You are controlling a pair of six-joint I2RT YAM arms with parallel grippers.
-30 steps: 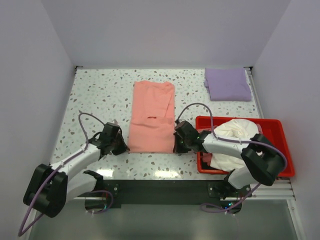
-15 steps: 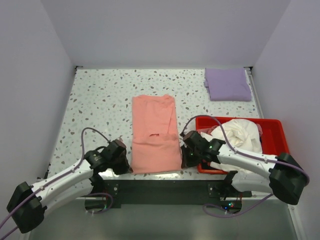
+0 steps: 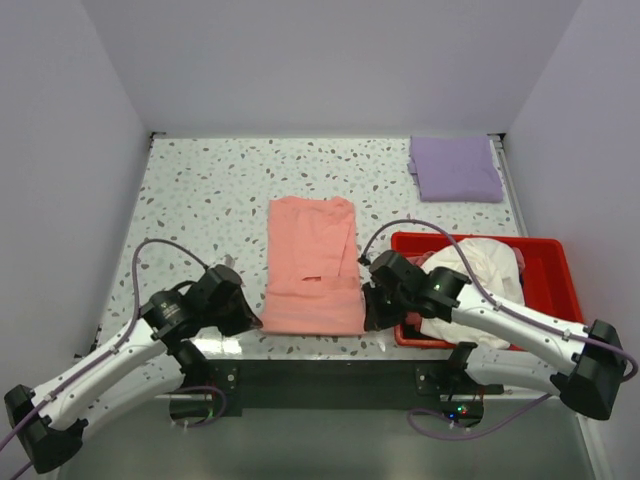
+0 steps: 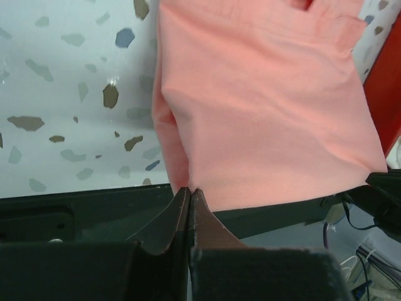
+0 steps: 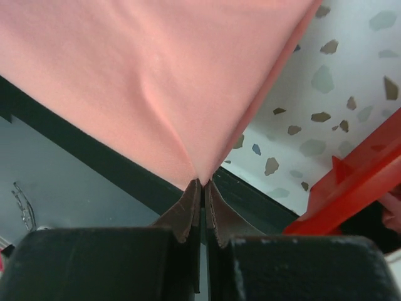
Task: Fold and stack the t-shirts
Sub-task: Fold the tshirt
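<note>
The salmon-pink t-shirt (image 3: pixel 310 265) lies as a long strip in the middle of the table, its near end lifted. My left gripper (image 3: pixel 256 322) is shut on its near left corner (image 4: pixel 188 182). My right gripper (image 3: pixel 370 318) is shut on its near right corner (image 5: pixel 200 172). The corners hang above the table, just short of its front edge. A folded lavender t-shirt (image 3: pixel 455 168) lies at the back right. A cream-white t-shirt (image 3: pixel 480 275) is bunched in the red bin (image 3: pixel 550 250). A black t-shirt is not clearly seen.
The red bin stands at the right front, close to my right arm; its corner shows in the right wrist view (image 5: pixel 357 182). The black base rail (image 3: pixel 320 380) runs along the near edge. Grey walls enclose the speckled table (image 3: pixel 200 200).
Both grippers moved back toward the near edge holding the pink shirt's corners, dragging it nearer, then rose slightly. The shirt's near end is now lifted off the table.
</note>
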